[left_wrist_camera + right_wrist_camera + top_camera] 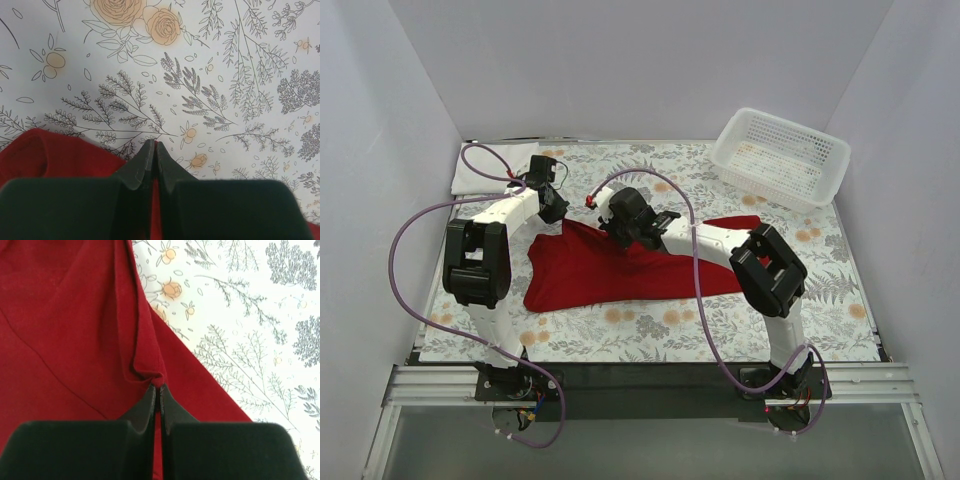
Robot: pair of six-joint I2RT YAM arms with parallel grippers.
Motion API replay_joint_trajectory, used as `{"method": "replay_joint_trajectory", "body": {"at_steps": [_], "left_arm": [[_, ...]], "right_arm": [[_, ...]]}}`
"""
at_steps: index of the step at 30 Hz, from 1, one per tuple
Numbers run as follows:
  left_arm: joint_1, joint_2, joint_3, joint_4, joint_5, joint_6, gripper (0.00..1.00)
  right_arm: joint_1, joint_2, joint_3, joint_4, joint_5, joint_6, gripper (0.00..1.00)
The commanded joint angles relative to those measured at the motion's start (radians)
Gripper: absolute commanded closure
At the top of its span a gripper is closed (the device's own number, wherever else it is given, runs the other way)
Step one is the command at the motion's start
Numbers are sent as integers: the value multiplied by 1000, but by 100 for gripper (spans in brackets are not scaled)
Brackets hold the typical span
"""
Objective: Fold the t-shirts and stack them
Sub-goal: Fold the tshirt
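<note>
White walls enclose the floral-clothed table (840, 290). The deep red t-shirt (590, 275) lies rumpled mid-table. The right jaws are pinched on a puckered fold of it; the left jaws are closed at its far-left edge. The white t-shirt (480, 175) lies folded in the far left corner.

Top external: fixed, high, behind the robot, tilted down and forward. Wide and far; takes in the whole floral tablecloth (650, 335), mesh basket (765, 182) far right, red t-shirt (610, 270) mid-table. Left wrist: rides the wrist, looks along the left gripper (154, 146) down at the tablecloth, very close; shirt edge at lower left. Right wrist: same mount, looks past the right gripper (157, 387), very close, shirt filling the left, print on the right. All three share the shirt and the floral print.
</note>
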Motion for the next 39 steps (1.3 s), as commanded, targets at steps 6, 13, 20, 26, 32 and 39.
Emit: {"method": "replay_joint_trajectory", "body": {"at_steps": [6,13,20,26,32,39], "left_arm": [[6,-40,27,-8,21,5,100],[2,-31,38,-25,41,7,100],[-7,-55,33,-40,29,10,100],[-13,-65,13,-43,23,14,100],[-28,-49,36,-42,24,17,100],[-40,-37,64,-54,0,19,100]], "right_arm": [[-26,-108,-26,55,5,20,99],[-31,-128,-57,52,19,-8,99],[-34,-135,-87,54,24,-11,99],[-32,-157,-109,55,34,-11,99],[-32,-167,-121,55,42,-11,99],[-32,-175,-132,54,44,-12,99]]}}
